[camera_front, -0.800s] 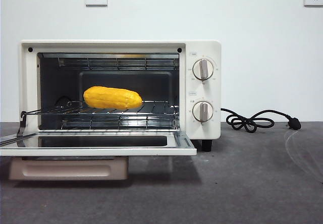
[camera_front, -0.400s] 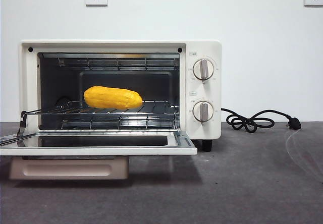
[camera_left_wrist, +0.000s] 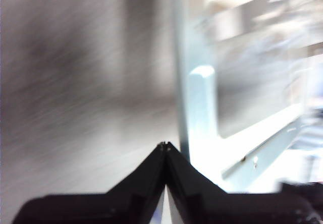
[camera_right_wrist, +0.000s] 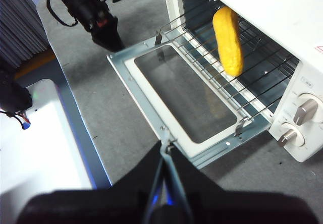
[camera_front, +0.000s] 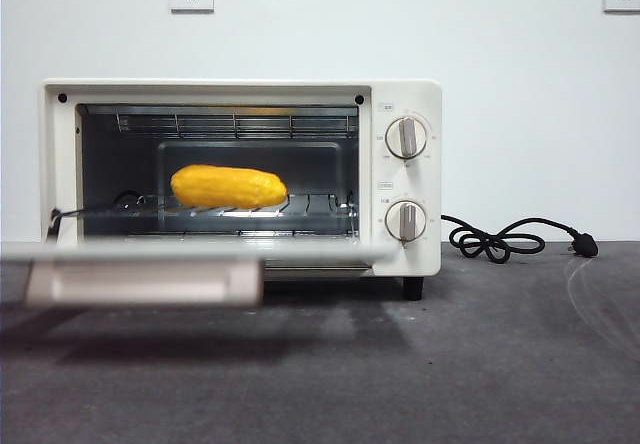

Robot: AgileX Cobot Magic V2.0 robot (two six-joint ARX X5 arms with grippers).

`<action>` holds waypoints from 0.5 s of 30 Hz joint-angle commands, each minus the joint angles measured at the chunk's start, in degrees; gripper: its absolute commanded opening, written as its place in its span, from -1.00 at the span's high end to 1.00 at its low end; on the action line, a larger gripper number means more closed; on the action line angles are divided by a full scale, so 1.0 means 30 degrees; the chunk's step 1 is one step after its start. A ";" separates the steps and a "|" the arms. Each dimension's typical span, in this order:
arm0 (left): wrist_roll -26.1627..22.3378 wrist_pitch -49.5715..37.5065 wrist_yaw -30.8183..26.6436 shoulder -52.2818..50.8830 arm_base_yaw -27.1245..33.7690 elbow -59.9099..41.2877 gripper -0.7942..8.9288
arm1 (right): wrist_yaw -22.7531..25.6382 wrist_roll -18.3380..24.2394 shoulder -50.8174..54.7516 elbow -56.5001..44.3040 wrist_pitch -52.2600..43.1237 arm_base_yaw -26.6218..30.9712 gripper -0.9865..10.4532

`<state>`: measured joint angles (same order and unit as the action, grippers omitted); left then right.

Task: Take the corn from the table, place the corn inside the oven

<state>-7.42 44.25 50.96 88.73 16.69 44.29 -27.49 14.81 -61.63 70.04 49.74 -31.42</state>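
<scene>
One corn (camera_front: 228,186) lies on the wire rack inside the one oven (camera_front: 405,99), mid-left in the front view. Two tools: the left tool (camera_left_wrist: 165,146) pressed together beside the oven door (camera_front: 140,282), empty; the right tool (camera_right_wrist: 166,146) likewise narrow, empty, above the tabletop (camera_front: 480,364). A black cord (camera_front: 500,239) lies at right.

Yellow corn cob (camera_front: 228,186) lies on its side on my oven's (camera_front: 400,99) wire rack (camera_front: 320,204), left of centre. Cream toaster oven sits on the grey desk (camera_front: 500,364), door (camera_front: 140,264) partly open, blurred.
</scene>
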 commanded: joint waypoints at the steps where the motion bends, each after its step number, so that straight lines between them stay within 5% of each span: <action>1: -0.0175 0.0131 0.3432 -0.0058 -0.0036 0.0517 0.85 | -0.0109 0.0131 -0.0015 -0.0189 0.0007 0.0015 0.84; 15: 0.1333 0.0189 0.6244 -0.1406 0.0000 0.4459 0.85 | -0.0066 0.0138 -0.0022 -0.0189 -0.0029 0.0015 0.84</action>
<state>-4.62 45.28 68.93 85.30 16.60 56.62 -27.46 14.83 -61.63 70.04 49.80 -31.40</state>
